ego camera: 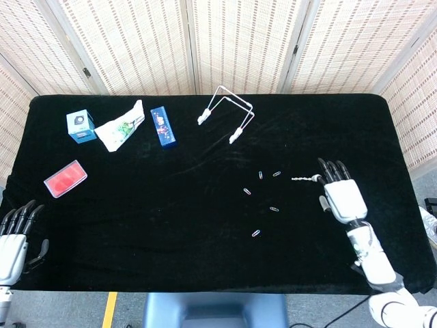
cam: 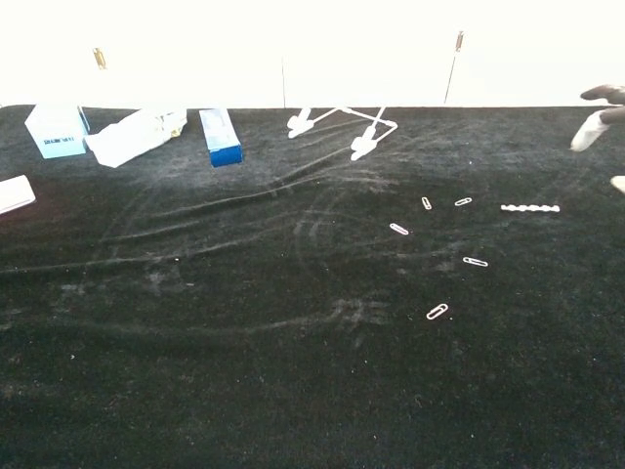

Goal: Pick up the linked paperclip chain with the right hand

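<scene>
Here the black counter [ego camera: 205, 225] carries all. The right hand [ego camera: 340, 194] hovers with spread fingers [ego camera: 332, 168] holding nothing; the chain [ego camera: 303, 179] lies flat just off their tips, toward the loose clips [ego camera: 274, 208]. The left hand [ego camera: 13, 236] rests open, well apart.

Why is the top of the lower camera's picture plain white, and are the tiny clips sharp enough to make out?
In the chest view everything behind the table is overexposed to blank white, and the right hand at the frame edge looks blurred. The paperclip chain stays fairly crisp on the black cloth. In the head view lighting is even, with the chain a faint speck.
</scene>
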You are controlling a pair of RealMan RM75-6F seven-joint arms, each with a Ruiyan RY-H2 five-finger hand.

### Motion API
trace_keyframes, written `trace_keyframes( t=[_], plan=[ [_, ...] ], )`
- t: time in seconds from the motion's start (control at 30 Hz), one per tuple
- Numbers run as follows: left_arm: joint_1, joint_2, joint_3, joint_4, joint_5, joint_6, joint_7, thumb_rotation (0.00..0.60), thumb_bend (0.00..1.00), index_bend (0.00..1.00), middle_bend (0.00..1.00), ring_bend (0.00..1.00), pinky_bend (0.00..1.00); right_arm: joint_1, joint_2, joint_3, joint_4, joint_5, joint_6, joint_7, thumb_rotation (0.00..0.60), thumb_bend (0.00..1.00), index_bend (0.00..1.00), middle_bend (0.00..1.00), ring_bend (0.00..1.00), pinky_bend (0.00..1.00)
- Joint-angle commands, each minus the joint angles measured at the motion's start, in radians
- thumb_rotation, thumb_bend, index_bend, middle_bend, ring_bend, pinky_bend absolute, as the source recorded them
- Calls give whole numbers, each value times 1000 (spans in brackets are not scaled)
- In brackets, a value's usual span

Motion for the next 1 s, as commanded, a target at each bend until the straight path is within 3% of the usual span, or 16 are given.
trace_keyframes(
  t=[0.03, 0.2, 0.5, 0.8, 1.0],
  plan=[
    [-1, 11, 4, 1, 3, -6, -27, 600, 560, 0, 0, 0, 0, 98, -114, 48, 135, 110, -70, -95, 600, 475, 295, 0, 0, 0],
    [-3, 21, 10, 2, 0, -21, -46, 600, 560, 0, 0, 0, 0, 157, -211, 64, 257, 154, -103, -95, 600, 475, 303, 0, 0, 0],
    [-1, 33, 13, 2, -1, -22, -80, 600, 560, 0, 0, 0, 0, 213, -300, 67, 384, 185, -164, -8, 600, 475, 304, 0, 0, 0],
    [3, 39, 18, 4, 12, -12, -103, 600, 550, 0, 0, 0, 0, 219, -306, 48, 399, 210, -207, 42, 600, 475, 305, 0, 0, 0],
    [4, 42, 18, 4, 9, -14, -111, 600, 533, 0, 0, 0, 0, 240, -329, 30, 461, 197, -226, 53, 600, 474, 357, 0, 0, 0]
  ],
)
